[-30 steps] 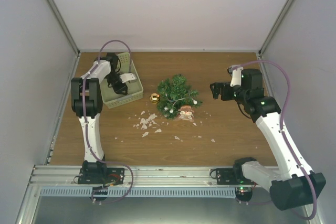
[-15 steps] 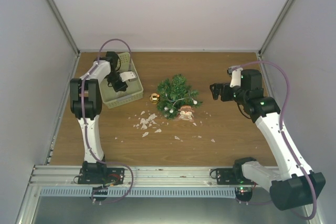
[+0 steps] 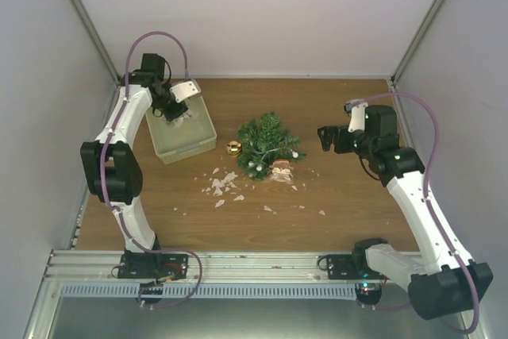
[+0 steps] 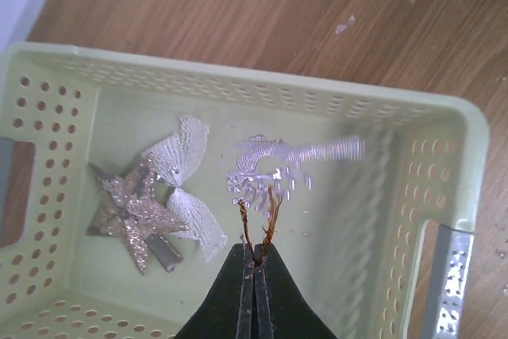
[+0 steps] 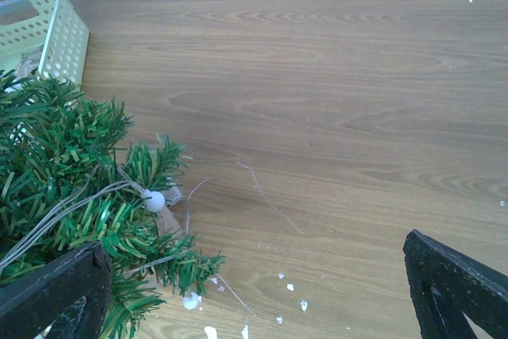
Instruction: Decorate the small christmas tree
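The small christmas tree (image 3: 268,144) lies mid-table with white beads on a string; it also shows at the left of the right wrist view (image 5: 71,188). My left gripper (image 4: 255,248) is shut on the brown twine loop of a silver glitter ornament (image 4: 274,168), which hangs blurred above the pale green basket (image 4: 381,109). In the top view the left gripper (image 3: 176,111) is raised over the basket (image 3: 208,140). A glitter star (image 4: 127,212) and a white mesh bow (image 4: 186,196) lie in the basket. My right gripper (image 3: 325,137) is open and empty, right of the tree.
A gold bauble (image 3: 233,148) lies at the tree's left and a small Santa figure (image 3: 281,168) at its lower right. White fragments (image 3: 222,186) are scattered in front of the tree. Grey walls enclose the table on three sides.
My left gripper has risen out of the basket and moved toward the back, with the silver ornament hanging from it. The right arm has not moved.
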Action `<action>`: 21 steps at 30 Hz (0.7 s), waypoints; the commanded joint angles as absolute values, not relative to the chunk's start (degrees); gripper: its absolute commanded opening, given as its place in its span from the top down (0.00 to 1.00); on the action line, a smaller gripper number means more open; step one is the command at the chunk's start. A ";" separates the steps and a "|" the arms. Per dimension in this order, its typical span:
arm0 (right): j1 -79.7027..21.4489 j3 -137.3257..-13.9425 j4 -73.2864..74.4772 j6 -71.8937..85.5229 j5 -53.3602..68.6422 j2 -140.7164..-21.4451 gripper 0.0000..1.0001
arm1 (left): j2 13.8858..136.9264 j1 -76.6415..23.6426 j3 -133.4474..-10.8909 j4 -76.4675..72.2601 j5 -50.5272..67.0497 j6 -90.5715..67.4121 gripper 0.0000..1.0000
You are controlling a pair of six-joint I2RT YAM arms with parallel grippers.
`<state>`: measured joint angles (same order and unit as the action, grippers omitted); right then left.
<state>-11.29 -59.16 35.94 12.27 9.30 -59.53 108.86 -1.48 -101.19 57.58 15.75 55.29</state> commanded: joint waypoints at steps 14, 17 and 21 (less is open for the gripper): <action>-10.83 -65.34 33.37 10.11 9.67 -58.62 0.00 | 100.90 -4.75 -110.60 48.60 19.18 47.09 1.00; -10.87 -67.96 32.74 9.73 10.01 -59.97 0.01 | 100.31 -5.48 -111.58 45.65 20.47 45.38 1.00; -10.89 -72.41 30.83 9.57 13.12 -63.18 0.04 | 99.61 -8.35 -112.54 42.97 21.43 44.05 1.00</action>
